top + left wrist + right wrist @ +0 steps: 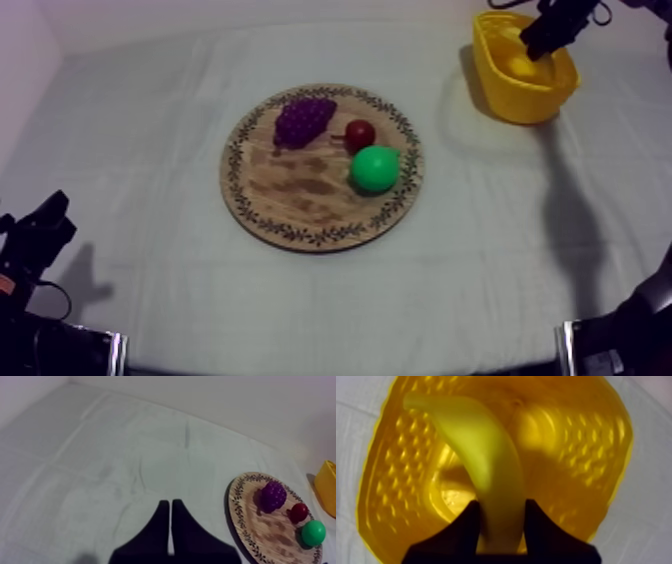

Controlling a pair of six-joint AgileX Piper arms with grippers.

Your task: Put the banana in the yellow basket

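Observation:
My right gripper (545, 42) hangs over the yellow basket (520, 95) at the back right, shut on the banana (486, 461). In the right wrist view the black fingers (468, 521) clamp the banana's near end, and its far end points down into the basket (576, 451). From above, a bit of the banana (522, 66) shows inside the basket rim. The round wooden board (300, 190) lies mid-table. My left gripper (50, 215) rests low at the left, its fingers together as a narrow wedge (171, 503), holding nothing.
On the board sit a bunch of purple grapes (303, 120), a small red fruit (359, 134) and a green fruit (375, 168). The left wrist view shows the board (265, 531) and the basket's edge (327, 488) beyond bare cloth.

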